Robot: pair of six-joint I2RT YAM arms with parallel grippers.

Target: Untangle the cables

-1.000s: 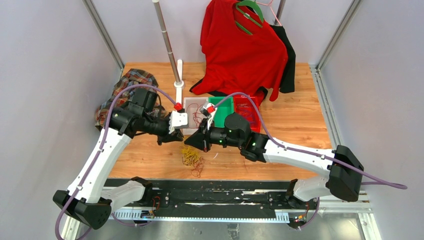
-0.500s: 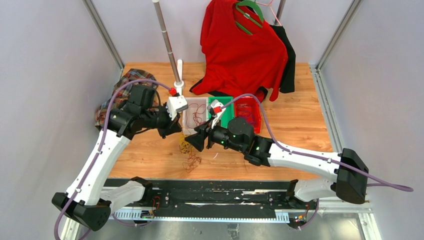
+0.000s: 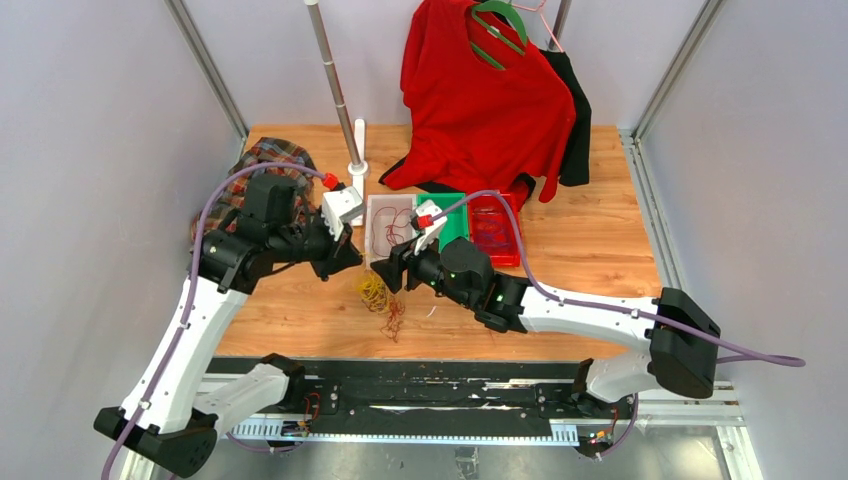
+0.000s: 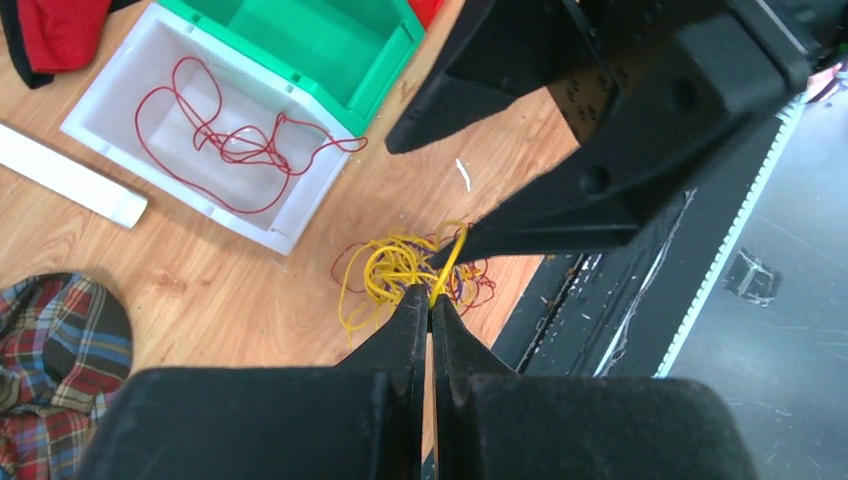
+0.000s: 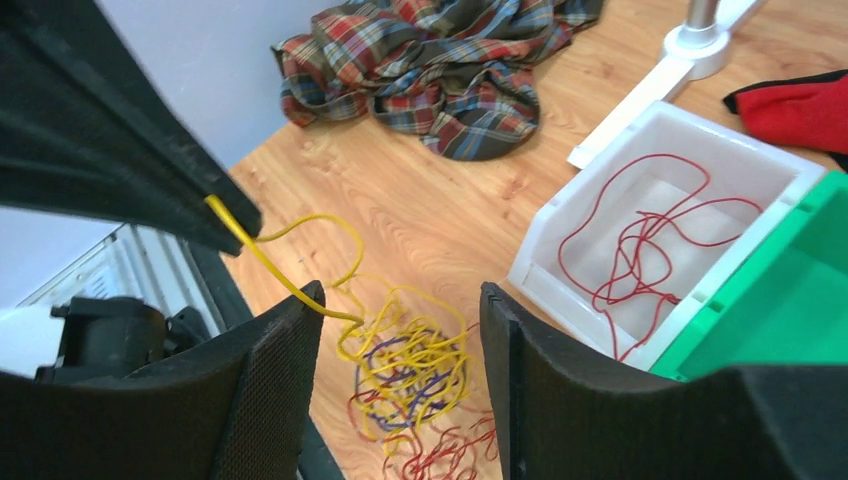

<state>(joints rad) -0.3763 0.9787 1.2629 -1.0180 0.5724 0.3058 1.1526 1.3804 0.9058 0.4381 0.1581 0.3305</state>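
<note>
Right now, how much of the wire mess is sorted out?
Done: a few red cables already lie loose in the white bin. In hand: the left gripper is shut on one yellow cable, holding it up from the clump, with the right gripper open close by. Left: most of it, the yellow, purple and red clump on the table is tangled.

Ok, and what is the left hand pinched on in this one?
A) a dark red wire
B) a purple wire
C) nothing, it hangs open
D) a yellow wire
D: the left hand is shut on a thin yellow wire that leads up from the multicoloured clump of thin wires below it.
</note>
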